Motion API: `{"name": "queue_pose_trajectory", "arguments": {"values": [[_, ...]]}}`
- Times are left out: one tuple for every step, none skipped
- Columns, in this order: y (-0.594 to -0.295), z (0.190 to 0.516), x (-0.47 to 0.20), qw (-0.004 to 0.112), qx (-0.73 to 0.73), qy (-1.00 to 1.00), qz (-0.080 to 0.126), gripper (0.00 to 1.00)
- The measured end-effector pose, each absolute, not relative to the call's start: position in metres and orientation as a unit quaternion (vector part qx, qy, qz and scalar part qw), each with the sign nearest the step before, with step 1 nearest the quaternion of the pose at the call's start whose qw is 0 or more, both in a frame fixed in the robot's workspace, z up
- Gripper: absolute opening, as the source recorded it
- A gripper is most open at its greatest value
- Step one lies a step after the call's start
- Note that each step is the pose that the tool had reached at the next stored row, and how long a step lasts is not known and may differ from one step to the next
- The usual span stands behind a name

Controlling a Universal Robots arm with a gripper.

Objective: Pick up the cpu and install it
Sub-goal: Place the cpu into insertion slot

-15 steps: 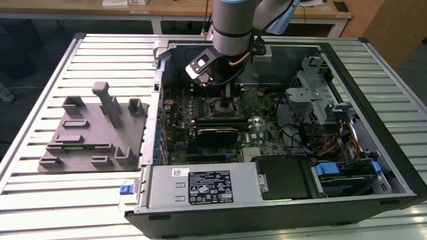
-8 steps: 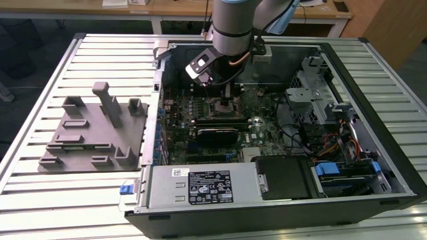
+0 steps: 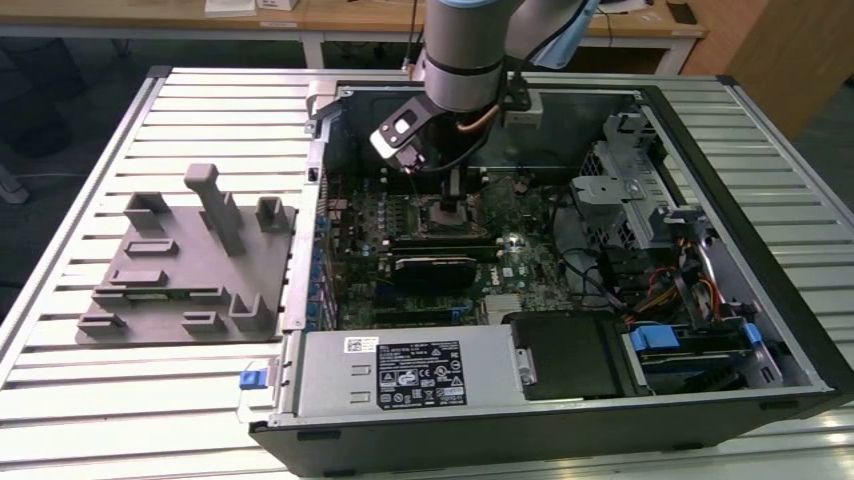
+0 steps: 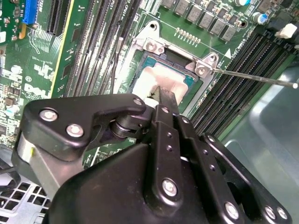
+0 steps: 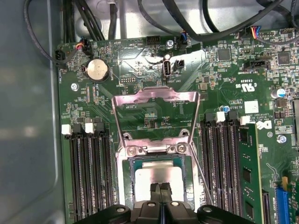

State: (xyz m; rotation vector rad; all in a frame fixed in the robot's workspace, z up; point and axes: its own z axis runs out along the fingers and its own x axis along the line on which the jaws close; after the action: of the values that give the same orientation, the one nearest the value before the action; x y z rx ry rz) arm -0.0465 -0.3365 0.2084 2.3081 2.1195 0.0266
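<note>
Cpu [image 5: 157, 175] seated in socket [image 5: 156, 148], just under hand [image 5: 161, 187]

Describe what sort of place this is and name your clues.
Probably a robotics lab or test workshop: a robot arm reaches into an open computer case on a slatted metal table, with wooden desks behind.

Slatted table [image 3: 134, 400], computer case [image 3: 534, 432], grey holder [image 3: 174, 275]

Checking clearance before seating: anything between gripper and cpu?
Nothing shows between them. In both wrist views the gripper tip sits right at the silver top of the cpu; contact can't be confirmed.
</note>
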Motion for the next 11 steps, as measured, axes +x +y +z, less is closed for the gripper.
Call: {"name": "queue_pose_trajectory", "arguments": {"values": [[-0.3365,0.2078,-0.0466,0.004,0.735,0.678,0.008,0.11],[-0.3365,0.2073,-0.0466,0.004,0.732,0.681,0.008,0.11],[-0.3365,0.2067,-0.0466,0.004,0.729,0.684,0.009,0.11],[-0.3365,0.2063,-0.0466,0.004,0.727,0.686,0.009,0.11],[-0.3365,0.2057,-0.0467,0.004,0.726,0.688,0.008,0.11],[-0.3365,0.2049,-0.0467,0.004,0.725,0.689,0.009,0.11],[-0.3365,0.204,-0.0466,0.004,0.723,0.69,0.009,0.11],[-0.3365,0.2033,-0.0467,0.004,0.723,0.691,0.009,0.11],[-0.3365,0.2027,-0.0467,0.004,0.722,0.692,0.008,0.11],[-0.3365,0.2023,-0.0467,0.004,0.722,0.692,0.009,0.11],[-0.3365,0.2018,-0.0467,0.004,0.722,0.692,0.009,0.11]]}}
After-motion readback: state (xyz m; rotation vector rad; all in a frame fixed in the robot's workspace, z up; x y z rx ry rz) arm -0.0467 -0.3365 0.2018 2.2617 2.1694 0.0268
